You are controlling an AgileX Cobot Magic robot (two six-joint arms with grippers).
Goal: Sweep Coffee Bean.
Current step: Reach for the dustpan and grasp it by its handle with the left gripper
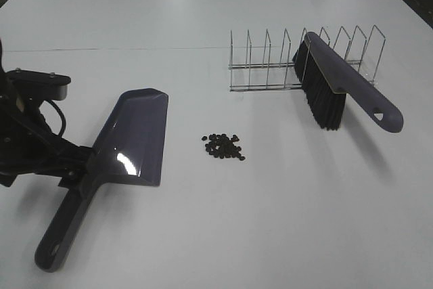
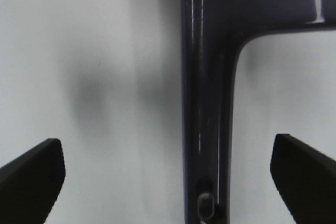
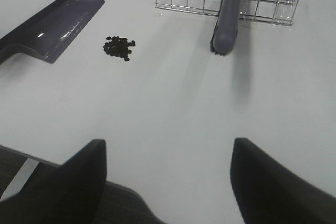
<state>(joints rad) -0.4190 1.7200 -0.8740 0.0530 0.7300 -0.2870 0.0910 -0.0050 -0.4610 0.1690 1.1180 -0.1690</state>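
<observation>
The left end effector [image 2: 167, 150] gapes astride the dustpan handle [image 2: 205, 129], pre-grab. The right end effector [image 3: 168, 148] is released, empty.

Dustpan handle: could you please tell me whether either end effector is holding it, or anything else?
Nothing is held. The left end effector straddles the dustpan handle with jaws wide open; the right end effector is open and empty.

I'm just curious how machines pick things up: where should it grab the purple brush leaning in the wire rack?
Probably the bare handle of the brush, from above, with the right claw. It juts clear of the wire rack and the bristles, and looks slim enough to close across.
</observation>
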